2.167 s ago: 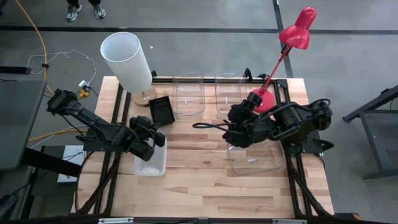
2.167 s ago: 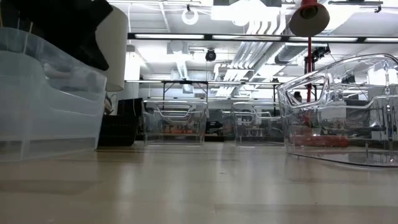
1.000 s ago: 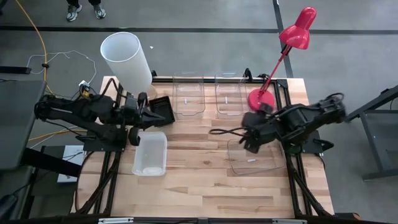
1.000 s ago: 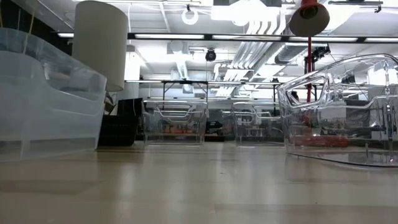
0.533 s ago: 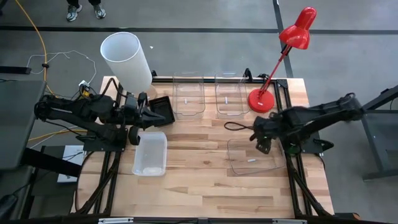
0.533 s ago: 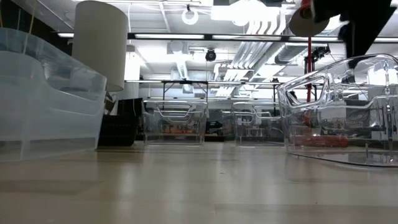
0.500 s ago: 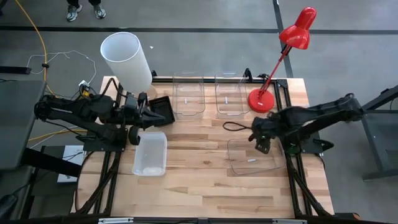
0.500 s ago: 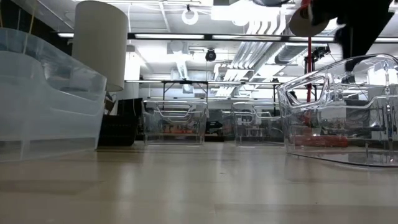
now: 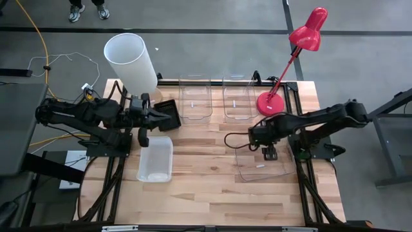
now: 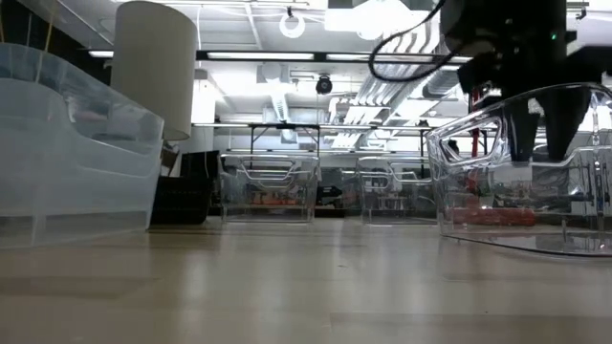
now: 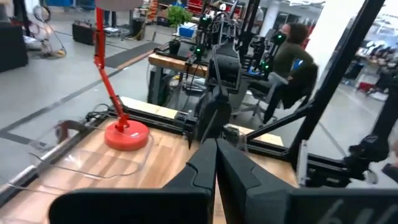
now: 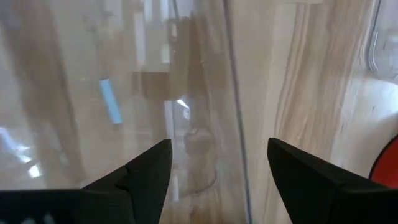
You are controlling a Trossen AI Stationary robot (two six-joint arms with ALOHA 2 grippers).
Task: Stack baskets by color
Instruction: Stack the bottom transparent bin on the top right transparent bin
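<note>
so far nothing looks stacked (all baskets sit apart): the right gripper, jaws wide, straddles the near clear basket rim, while the left gripper, closed and empty, waits by the black basket.

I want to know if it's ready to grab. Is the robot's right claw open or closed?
Open. The right claw has its two dark fingers spread wide apart, hanging over the rim of the clear basket.

Overhead and table-level views, both on the clear basket.
</note>
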